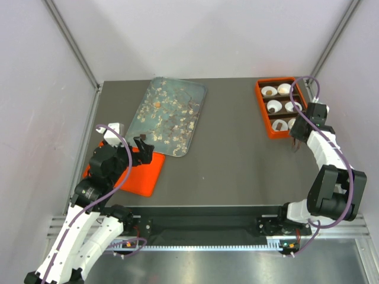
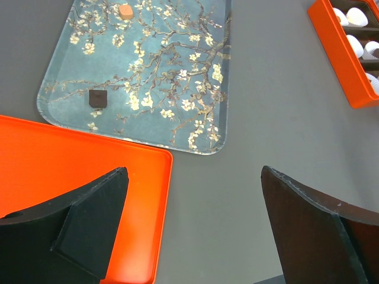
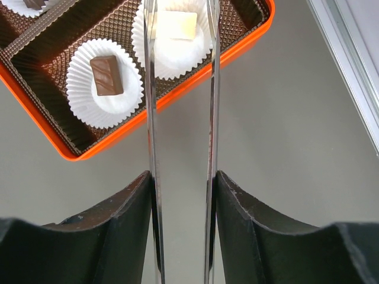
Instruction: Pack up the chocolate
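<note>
Right gripper (image 3: 182, 180) is clamped on the thin metal tongs (image 3: 149, 118), its fingers pressing the two blades from outside. The blades reach out over the orange box (image 3: 59, 148) at the far right of the table (image 1: 225, 154). Their ends stand either side of a pale piece (image 3: 177, 25) of chocolate lying in a white paper cup (image 3: 172, 59). I see a gap on its right side, so it looks set down rather than pinched. In the neighbouring cup sits a brown piece (image 3: 106, 75). Left gripper (image 2: 194, 177) hangs wide open and empty over the edge of the orange lid (image 2: 71, 160), just beside the flowered tray (image 2: 148, 71), where a dark piece (image 2: 98, 98) and a tan piece (image 2: 124, 10) lie well apart. To my eye the step in hand is the drop into the box. Next, the tongs need to lift straight up without nudging the cup, then cross the table to the tray. There the blades must spread enough to straddle one small lump before they squeeze.
</note>
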Available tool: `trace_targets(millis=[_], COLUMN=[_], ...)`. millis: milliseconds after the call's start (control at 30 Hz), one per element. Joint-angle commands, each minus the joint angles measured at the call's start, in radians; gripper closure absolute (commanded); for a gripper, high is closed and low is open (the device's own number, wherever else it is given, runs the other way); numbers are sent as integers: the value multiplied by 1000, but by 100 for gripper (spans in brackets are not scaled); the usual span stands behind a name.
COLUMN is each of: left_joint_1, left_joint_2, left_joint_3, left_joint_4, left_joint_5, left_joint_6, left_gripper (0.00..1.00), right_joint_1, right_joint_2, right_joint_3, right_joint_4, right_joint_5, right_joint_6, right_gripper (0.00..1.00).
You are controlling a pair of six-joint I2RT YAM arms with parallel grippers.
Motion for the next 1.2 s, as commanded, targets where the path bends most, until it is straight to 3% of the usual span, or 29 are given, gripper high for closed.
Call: trace_targets(millis=[0,467,700,1033,1167], left_joint_1=[-4,-4,-4,-5,-5], left_joint_2=[-2,-8,3,205,262], left_joint_3=[-6,-6,-9,59,97], left_joint_4=[41,45,64,124,156], left_joint_5=[-4,5,46,263,248], left_joint_6=[17,14,1,-121,-144], left_gripper=[1,1,1,2,2], right_joint_1=[-14,-14,15,366,470], right_joint_2=[-3,-132,-189,-318,-297], right_joint_3=[30,272,279,112,50], right_joint_4=[46,-186,-245,-223,-137], right_joint_5=[7,-109,-223,-185,-154], right_joint_6=[-7,25,54,89,129], right_gripper=[55,55,56,56,58])
